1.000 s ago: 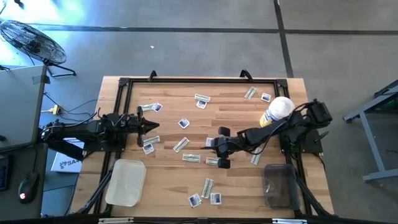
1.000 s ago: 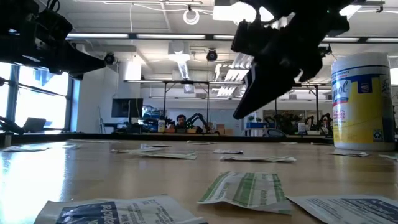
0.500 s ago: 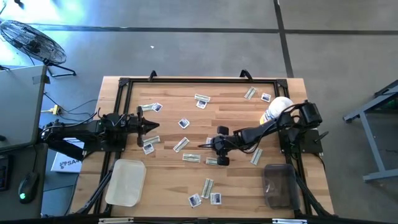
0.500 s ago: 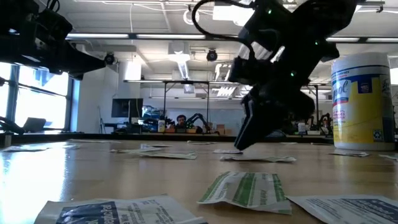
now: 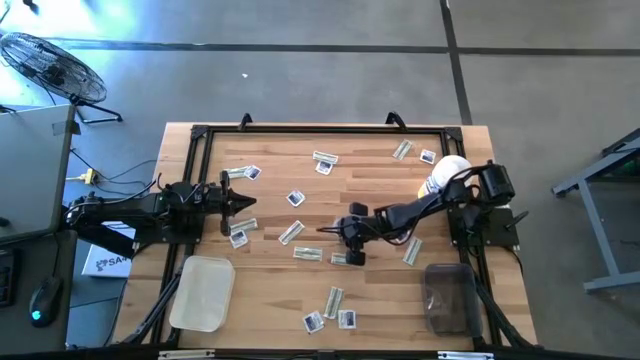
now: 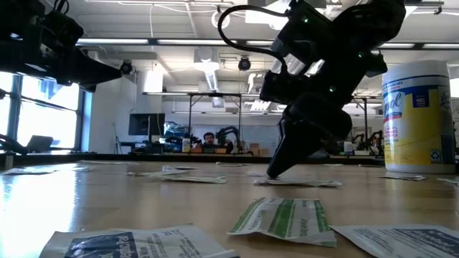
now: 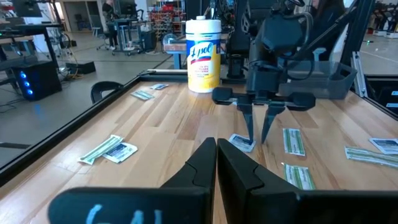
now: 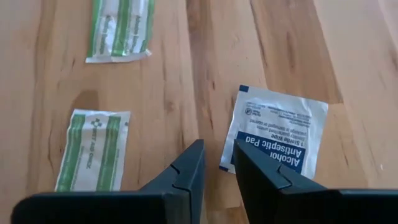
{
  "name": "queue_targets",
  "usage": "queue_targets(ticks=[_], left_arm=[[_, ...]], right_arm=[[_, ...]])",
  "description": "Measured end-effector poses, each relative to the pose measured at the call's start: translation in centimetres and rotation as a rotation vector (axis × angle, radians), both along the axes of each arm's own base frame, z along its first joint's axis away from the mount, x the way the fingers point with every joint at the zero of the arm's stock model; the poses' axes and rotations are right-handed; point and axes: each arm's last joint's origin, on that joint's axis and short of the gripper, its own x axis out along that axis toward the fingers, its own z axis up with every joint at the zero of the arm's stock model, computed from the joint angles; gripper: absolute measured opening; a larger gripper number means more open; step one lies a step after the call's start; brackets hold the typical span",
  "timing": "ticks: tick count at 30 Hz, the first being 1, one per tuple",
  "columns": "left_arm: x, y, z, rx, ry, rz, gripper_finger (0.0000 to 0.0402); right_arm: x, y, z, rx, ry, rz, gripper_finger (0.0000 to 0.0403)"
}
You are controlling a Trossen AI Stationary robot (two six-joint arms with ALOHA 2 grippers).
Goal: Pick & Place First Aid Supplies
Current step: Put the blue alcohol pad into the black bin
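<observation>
One alcohol pad packet [image 8: 276, 134] at R gripper [image 8: 217, 163] tips (fingers narrowly apart, nothing clamped), green-striped strips [image 8: 93, 149] beside.

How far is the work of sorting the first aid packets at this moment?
Done: nothing visible; the pale tray and the dark bin look empty. In hand: the right gripper is down at the edge of a white alcohol pad packet mid-table, fingers narrowly apart, not lifting it. The left gripper waits shut at the left side. Left: all packets, still scattered on the table.
</observation>
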Motion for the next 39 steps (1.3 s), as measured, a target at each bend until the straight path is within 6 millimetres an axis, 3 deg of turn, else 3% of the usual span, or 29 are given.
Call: queue_targets(ticks=[7,14,18,30,39], left_arm=[[0.0,0.0,0.0,0.0,0.0,0.0,0.0011],[0.0,0.0,0.0,0.0,0.0,0.0,0.0012],[0.0,0.0,0.0,0.0,0.0,0.0,0.0011],[0.0,0.0,0.0,0.0,0.0,0.0,0.0012],[0.0,0.0,0.0,0.0,0.0,0.0,0.0011]], right_arm=[[0.0,-0.6,-0.1,-0.003,0.014,-0.022,0.0054],[-0.1,-0.9,-0.1,-0.019,0.018,-0.038,0.0005],[-0.1,-0.9,0.2,-0.023,0.007,-0.078,0.0005],[-0.2,-0.7,3.6,0.026,-0.084,-0.092,0.0001],[-2.3,2.0,7.9,0.144,-0.158,-0.102,0.0001]])
